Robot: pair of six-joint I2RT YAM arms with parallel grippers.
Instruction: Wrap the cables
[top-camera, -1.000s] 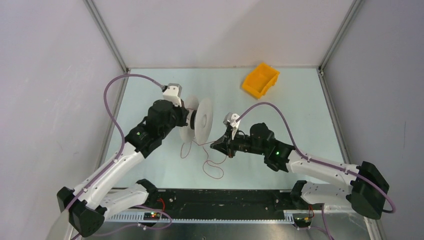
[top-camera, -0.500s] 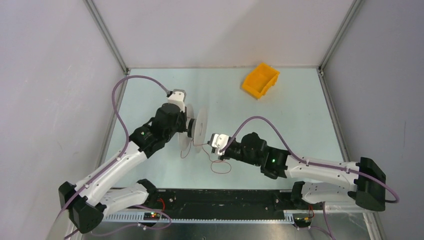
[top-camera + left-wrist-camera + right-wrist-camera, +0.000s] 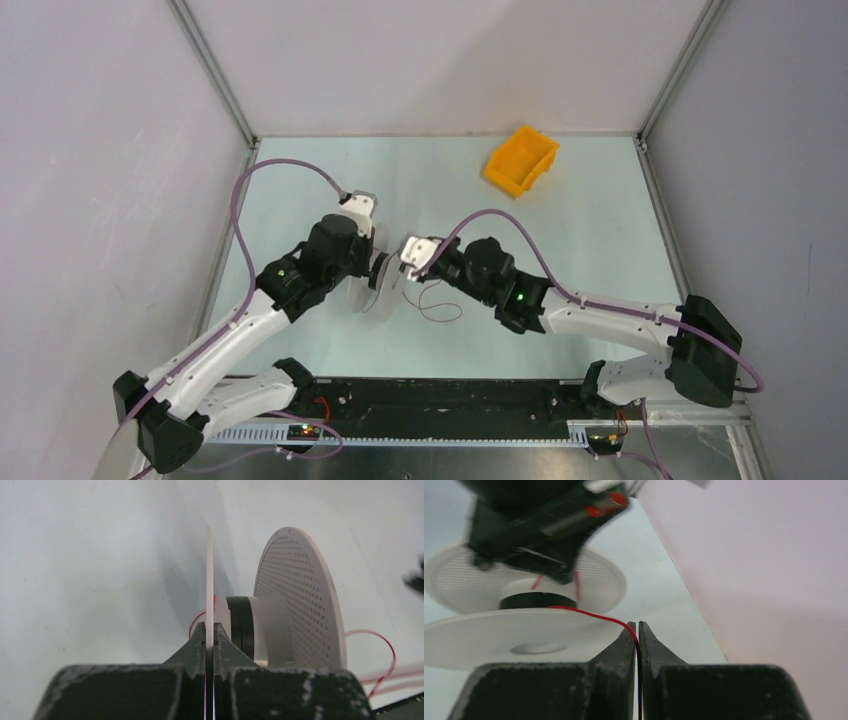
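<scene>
A white spool [image 3: 388, 272] with perforated flanges [image 3: 300, 600] and a black-banded hub is held off the table by my left gripper [image 3: 209, 626], which is shut on the edge of its thin near flange [image 3: 209, 580]. The cable [image 3: 594, 615] is a hair-thin red wire running from the hub into my right gripper [image 3: 638, 625], whose jaws are pinched on it. In the top view the right gripper [image 3: 403, 268] sits right against the spool, and a loose red loop [image 3: 440, 306] lies on the table below it. More red wire [image 3: 385, 645] curls behind the far flange.
An orange bin [image 3: 520, 160] lies tilted at the back right of the pale green table [image 3: 600, 230]. Purple hoses arch over both arms. Grey walls close in the left and right sides; a black rail runs along the near edge.
My right gripper has swung up and back to the spool, drawing the red wire with it. The loose loops on the table have shrunk. The left arm has shifted the spool slightly lower.
</scene>
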